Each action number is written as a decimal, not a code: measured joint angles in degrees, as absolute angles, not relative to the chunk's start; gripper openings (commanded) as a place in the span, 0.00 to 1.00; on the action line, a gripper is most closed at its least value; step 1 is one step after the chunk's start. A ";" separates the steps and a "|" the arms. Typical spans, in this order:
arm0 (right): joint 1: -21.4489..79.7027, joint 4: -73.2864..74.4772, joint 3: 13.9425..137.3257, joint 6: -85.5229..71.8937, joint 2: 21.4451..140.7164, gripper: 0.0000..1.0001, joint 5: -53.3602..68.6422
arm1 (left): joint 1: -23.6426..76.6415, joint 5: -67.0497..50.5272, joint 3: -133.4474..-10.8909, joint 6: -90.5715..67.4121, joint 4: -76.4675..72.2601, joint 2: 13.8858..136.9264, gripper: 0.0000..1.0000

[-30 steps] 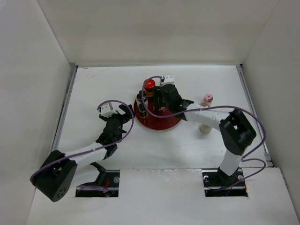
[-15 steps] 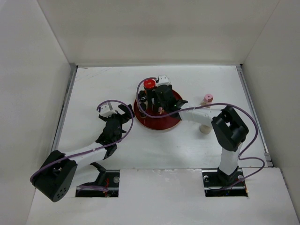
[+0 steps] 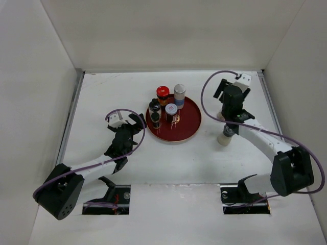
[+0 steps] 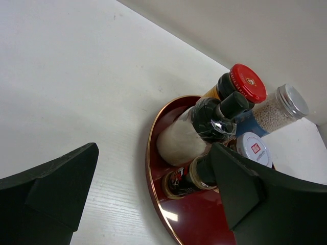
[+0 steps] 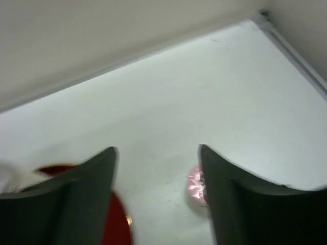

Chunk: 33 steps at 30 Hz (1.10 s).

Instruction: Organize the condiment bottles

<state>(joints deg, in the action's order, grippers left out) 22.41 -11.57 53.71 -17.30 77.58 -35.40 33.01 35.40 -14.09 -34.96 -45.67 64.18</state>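
The red tray [image 3: 190,125] holds a red-lidded dark jar [image 3: 162,92], a blue-banded grey-lidded jar [image 3: 179,92], a white-lidded jar [image 3: 171,109] and two black-capped dark bottles [image 3: 155,105]. In the left wrist view they show as the red-lidded jar [image 4: 248,82], grey-lidded jar [image 4: 284,104] and black-capped bottle [image 4: 207,121]. My left gripper [image 3: 134,122] [image 4: 154,150] is open and empty, just left of the tray. My right gripper [image 3: 232,95] [image 5: 157,150] is open and raised over the pink-lidded bottle [image 5: 195,182], which the top view hides. A pale cream bottle [image 3: 223,139] stands under my right forearm.
White walls enclose the table on three sides. The table's back right corner [image 5: 261,14] shows in the right wrist view. The tray's rim [image 4: 150,158] lies beyond my left fingers. The tray's front right carries no bottles.
My right gripper has left the tray and swung right and back, above the pink-lidded bottle. The grey-lidded jar now shows on the tray's back. My left arm has not moved.
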 measured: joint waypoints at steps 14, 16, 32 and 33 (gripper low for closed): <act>14.61 -8.51 51.18 -20.88 89.41 0.88 -32.86 | 33.04 35.29 -14.09 -35.38 -45.67 64.18 0.93; 14.61 -7.46 51.07 -21.89 89.80 0.82 -32.38 | 33.04 35.29 -14.09 -35.40 -45.67 64.18 0.93; 22.98 -7.35 51.90 -21.08 82.00 0.48 -34.70 | 33.04 34.92 -14.09 -35.42 -45.67 64.18 0.93; 24.86 -7.73 52.64 -20.91 82.17 0.48 -34.15 | 33.04 34.89 -14.09 -35.42 -45.67 64.18 0.93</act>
